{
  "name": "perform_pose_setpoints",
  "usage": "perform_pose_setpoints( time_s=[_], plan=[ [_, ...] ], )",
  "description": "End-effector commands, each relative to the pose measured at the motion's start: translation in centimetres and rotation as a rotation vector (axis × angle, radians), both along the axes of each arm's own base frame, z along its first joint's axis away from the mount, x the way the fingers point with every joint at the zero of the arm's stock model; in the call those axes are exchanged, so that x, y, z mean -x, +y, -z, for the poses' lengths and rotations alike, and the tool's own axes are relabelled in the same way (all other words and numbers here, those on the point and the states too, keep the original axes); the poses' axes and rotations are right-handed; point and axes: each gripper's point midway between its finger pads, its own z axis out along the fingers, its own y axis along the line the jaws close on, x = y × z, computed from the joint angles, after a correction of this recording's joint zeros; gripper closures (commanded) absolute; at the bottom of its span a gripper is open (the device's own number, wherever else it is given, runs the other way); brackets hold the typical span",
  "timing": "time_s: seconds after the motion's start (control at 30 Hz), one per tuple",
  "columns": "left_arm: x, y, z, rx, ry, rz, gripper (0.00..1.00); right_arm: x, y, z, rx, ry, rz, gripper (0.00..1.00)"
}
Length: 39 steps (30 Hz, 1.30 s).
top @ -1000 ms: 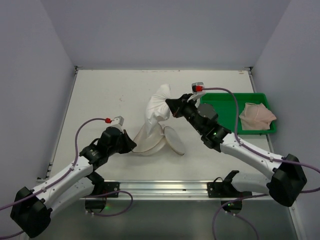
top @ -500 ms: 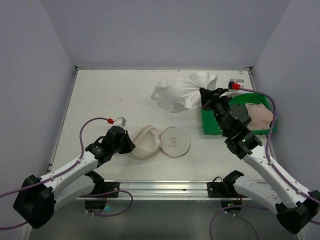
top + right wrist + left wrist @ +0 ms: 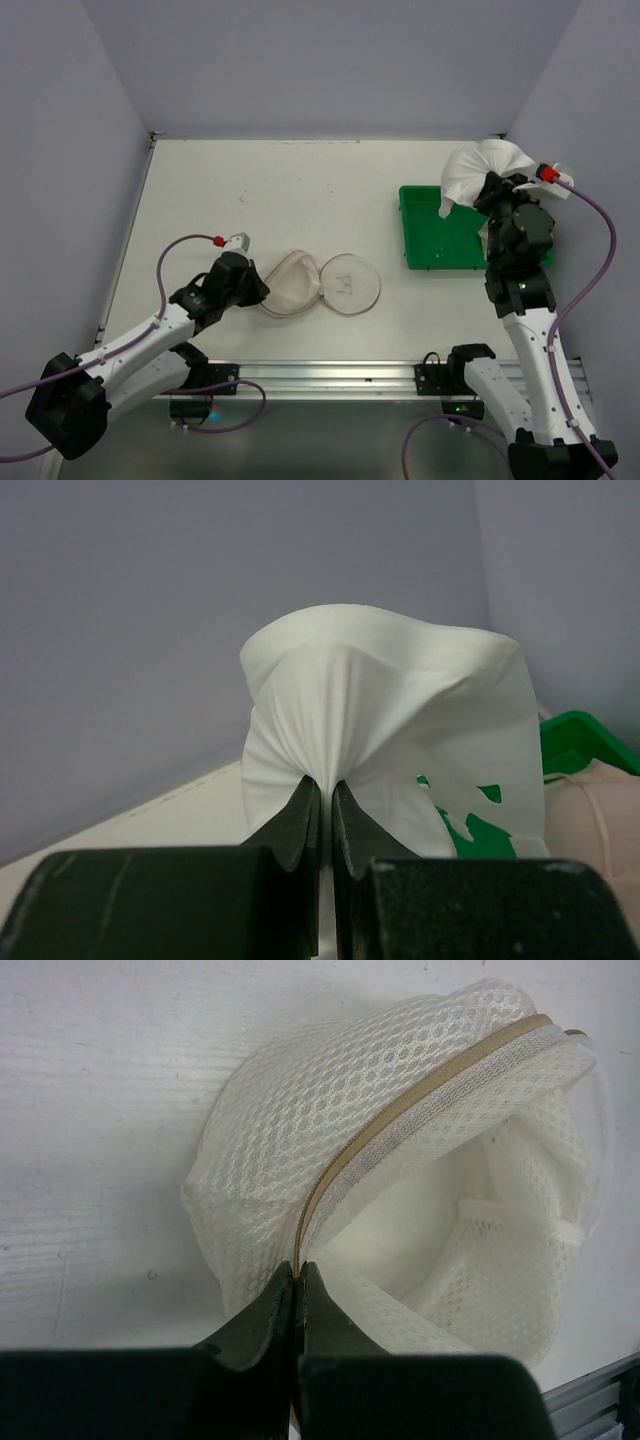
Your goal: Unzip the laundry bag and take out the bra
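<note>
- The right gripper [image 3: 489, 187] is raised high over the far right of the table [image 3: 250, 190]. Its two fingers are pressed together on a gathered pinch of the bra [image 3: 476, 168].
- In the right wrist view the right gripper [image 3: 325, 792] nips the white fabric at a tight waist, and the bra [image 3: 380, 705] fans out in soft folds above and to the sides of the fingertips.
- The bra hangs in the air above the far right corner of the green tray [image 3: 438, 240], clear of the tray floor and well apart from the pouch.
- A corner of the green tray [image 3: 585, 738] shows behind the cloth in the right wrist view, with a pale pinkish fabric [image 3: 595, 815] lying low at the right edge.
- The left gripper [image 3: 258, 290] sits low on the table at front left, clamped on the near left edge of the laundry bag [image 3: 295, 285].
- In the left wrist view the left gripper [image 3: 298, 1272] pinches the beige zip rim [image 3: 400, 1110] with no gap between the fingertips.
- The laundry bag [image 3: 290, 1150] lies unzipped on the table, its mesh mouth gaping towards the right.
- Its round flat face [image 3: 347, 283], bearing the small black sketch, is folded out flat on the table just right of the pouch body.
</note>
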Motion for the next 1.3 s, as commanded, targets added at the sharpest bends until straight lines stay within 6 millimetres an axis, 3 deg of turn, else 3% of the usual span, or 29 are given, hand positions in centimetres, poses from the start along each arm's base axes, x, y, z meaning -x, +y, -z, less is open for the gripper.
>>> perform_pose_setpoints(
  time_s=[0.0, 0.13, 0.27, 0.4, 0.43, 0.6, 0.8, 0.97, 1.0, 1.07, 1.2, 1.27],
  plan=[
    [-0.9, 0.1, -1.3, -0.004, -0.058, -0.006, 1.0, 0.1, -2.1, -1.9, 0.028, -0.028, 0.062, 1.0],
    [-0.8, 0.1, -1.4, -0.001, -0.056, -0.005, 1.0, -0.2, -5.2, -0.1, 0.02, 0.013, 0.158, 1.0],
    [-0.7, 0.1, -1.2, -0.005, -0.051, -0.002, 1.0, -0.8, -5.5, 1.2, 0.03, 0.041, 0.149, 1.0],
    [-0.8, 0.0, -1.2, -0.004, -0.05, 0.0, 1.0, -2.2, -5.2, 3.7, 0.045, 0.143, 0.123, 1.0],
    [-0.8, 0.0, -1.1, -0.003, -0.048, -0.001, 1.0, -2.7, -5.2, 5.3, 0.051, 0.191, 0.114, 1.0],
    [-0.6, 0.1, -1.0, -0.004, -0.044, -0.001, 1.0, -4.0, -4.5, 9.4, 0.046, 0.293, 0.064, 1.0],
    [-0.4, 0.3, -0.7, -0.012, -0.034, -0.004, 1.0, -5.9, -1.6, 14.8, -0.014, 0.413, -0.101, 1.0],
    [-0.3, 0.5, -0.6, -0.018, -0.033, -0.006, 1.0, -7.8, -0.9, 18.1, -0.054, 0.513, -0.143, 1.0],
    [-0.2, 0.5, -0.5, -0.02, -0.03, -0.006, 1.0, -7.9, -0.9, 20.0, -0.069, 0.582, -0.141, 1.0],
    [-0.3, 0.7, -0.6, -0.024, -0.033, -0.011, 1.0, -8.4, -0.8, 20.4, -0.087, 0.611, -0.14, 1.0],
    [-0.3, 0.8, -0.5, -0.029, -0.034, -0.013, 1.0, -8.5, -1.0, 23.4, -0.138, 0.703, -0.12, 0.99],
    [-0.4, 0.8, -0.5, -0.03, -0.033, -0.015, 1.0, -8.3, -1.3, 24.3, -0.159, 0.749, -0.104, 0.91]
  ],
)
